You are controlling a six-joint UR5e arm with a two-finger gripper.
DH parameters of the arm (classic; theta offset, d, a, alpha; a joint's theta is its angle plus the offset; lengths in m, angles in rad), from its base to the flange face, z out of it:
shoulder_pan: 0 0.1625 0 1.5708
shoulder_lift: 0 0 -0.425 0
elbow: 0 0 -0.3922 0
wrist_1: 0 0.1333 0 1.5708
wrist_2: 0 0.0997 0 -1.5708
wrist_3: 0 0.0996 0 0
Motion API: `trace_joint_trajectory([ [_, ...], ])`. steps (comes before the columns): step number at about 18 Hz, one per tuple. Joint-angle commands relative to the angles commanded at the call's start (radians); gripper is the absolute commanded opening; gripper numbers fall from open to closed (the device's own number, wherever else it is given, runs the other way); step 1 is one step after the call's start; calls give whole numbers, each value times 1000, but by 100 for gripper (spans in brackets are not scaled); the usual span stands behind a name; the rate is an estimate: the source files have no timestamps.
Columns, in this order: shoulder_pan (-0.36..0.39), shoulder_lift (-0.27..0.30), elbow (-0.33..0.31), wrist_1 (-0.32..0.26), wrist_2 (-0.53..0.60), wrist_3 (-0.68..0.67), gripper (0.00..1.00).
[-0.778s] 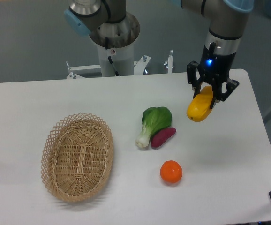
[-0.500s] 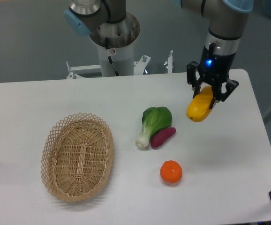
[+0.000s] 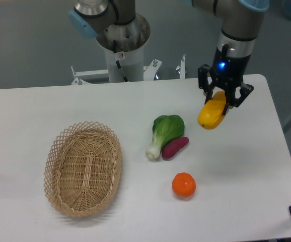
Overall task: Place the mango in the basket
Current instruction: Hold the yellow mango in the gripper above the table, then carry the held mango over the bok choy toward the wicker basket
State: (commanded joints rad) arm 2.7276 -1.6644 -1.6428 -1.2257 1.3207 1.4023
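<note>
Now my pincer point(image 3: 221, 99) pinches the mango point(image 3: 212, 115) at upper right, clear above the worktop point(image 3: 266, 166). The basket point(image 3: 83, 168) lies far toward lower left, long axis running up-down in frame, so I'd judge a leftward carry comes next.

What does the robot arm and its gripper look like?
The arm is grey metal with light blue joint caps and a silver wrist band. The gripper is black, with a small blue light glowing on its body and two dark jaws. A thin cable runs down the grey base column.
</note>
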Motion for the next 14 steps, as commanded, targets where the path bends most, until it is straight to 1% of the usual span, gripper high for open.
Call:
trace_joint_trajectory([
  [2,-35,3,-12,3,-2,-67,51],
  [4,-77,5,-23,12,-3,-170,51],
  [6,-129,2,-32,15,-3,-274,48],
  [7,-149,2,-38,26,-3,-320,48],
  [10,-222,-5,-74,112,-2,-414,48],
  [11,-236,-6,-87,132,-2,-434,49],
  [14,-301,-31,-100,147,-2,-511,49],
])
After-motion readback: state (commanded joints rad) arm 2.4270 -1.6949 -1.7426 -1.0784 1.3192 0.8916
